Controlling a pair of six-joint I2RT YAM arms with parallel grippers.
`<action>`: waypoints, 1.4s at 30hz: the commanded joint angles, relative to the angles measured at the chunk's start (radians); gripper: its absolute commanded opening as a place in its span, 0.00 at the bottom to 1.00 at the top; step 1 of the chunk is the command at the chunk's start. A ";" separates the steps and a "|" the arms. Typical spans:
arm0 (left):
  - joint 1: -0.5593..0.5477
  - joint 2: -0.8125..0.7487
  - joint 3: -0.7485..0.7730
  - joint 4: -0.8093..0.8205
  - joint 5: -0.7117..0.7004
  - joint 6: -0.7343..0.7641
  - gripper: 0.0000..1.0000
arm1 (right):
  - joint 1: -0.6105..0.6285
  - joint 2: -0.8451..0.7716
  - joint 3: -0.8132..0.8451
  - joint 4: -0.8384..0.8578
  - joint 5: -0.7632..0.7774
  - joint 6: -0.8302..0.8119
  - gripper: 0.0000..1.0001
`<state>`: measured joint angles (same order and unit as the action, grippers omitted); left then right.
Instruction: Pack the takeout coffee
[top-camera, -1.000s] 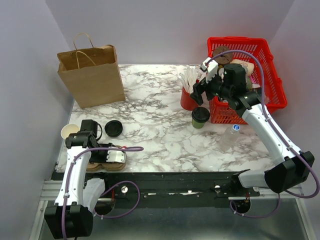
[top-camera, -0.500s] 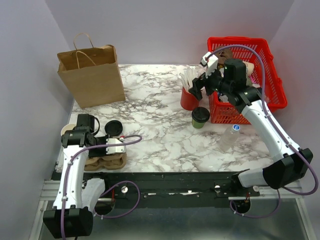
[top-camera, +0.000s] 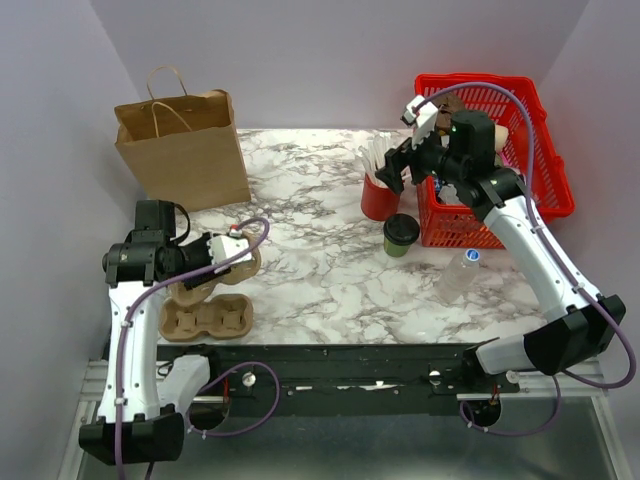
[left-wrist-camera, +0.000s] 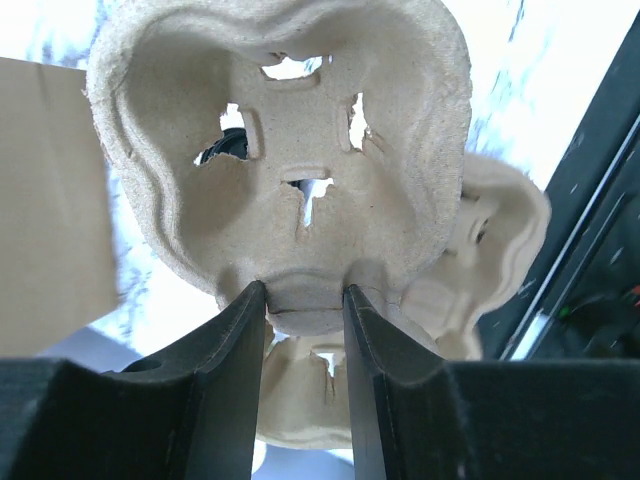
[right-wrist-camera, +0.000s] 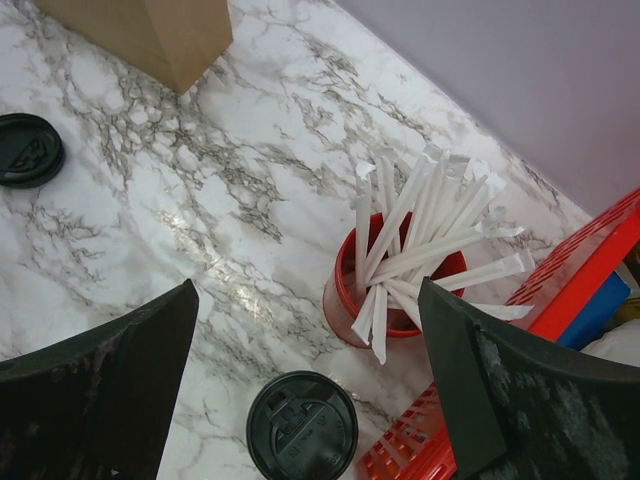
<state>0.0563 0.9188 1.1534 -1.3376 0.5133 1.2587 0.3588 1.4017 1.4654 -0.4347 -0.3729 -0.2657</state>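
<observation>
Takeout coffee, small olive-green paper cup with round black plastic lid (top-camera: 401, 233): upright on marble tabletop (top-camera: 310, 280), just beside red plastic basket (top-camera: 478, 80) | left fingers (left-wrist-camera: 225, 380): pinching narrow middle of moulded pulp cup carrier (left-wrist-camera: 290, 150), held off tabletop | right fingers (right-wrist-camera: 100, 390): spread wide, empty, above coffee | progress: early; cup not yet in carrier or brown paper bag (top-camera: 185, 150)

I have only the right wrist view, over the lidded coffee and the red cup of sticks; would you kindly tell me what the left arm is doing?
Observer: The left gripper pinches the middle of a pulp cup carrier, held above the table.
Operator: Thank you. Is that the only one?
Observer: No, a second carrier rests on the table at the near left edge.
Operator: Anything else outside my view?
Observer: A clear water bottle, nearer our bases than the takeout coffee.
</observation>
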 joint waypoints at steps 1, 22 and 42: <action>-0.012 0.069 0.031 0.144 0.086 -0.223 0.00 | -0.003 0.008 0.044 0.017 -0.017 0.006 1.00; -0.280 0.649 0.156 0.523 -0.137 -1.223 0.00 | -0.001 0.023 0.121 -0.030 -0.001 -0.004 1.00; -0.273 0.770 0.094 0.561 -0.257 -1.472 0.22 | -0.001 -0.015 0.076 -0.033 0.019 -0.015 1.00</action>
<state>-0.2214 1.6867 1.2587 -0.7795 0.2905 -0.1650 0.3588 1.4136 1.5528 -0.4583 -0.3717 -0.2714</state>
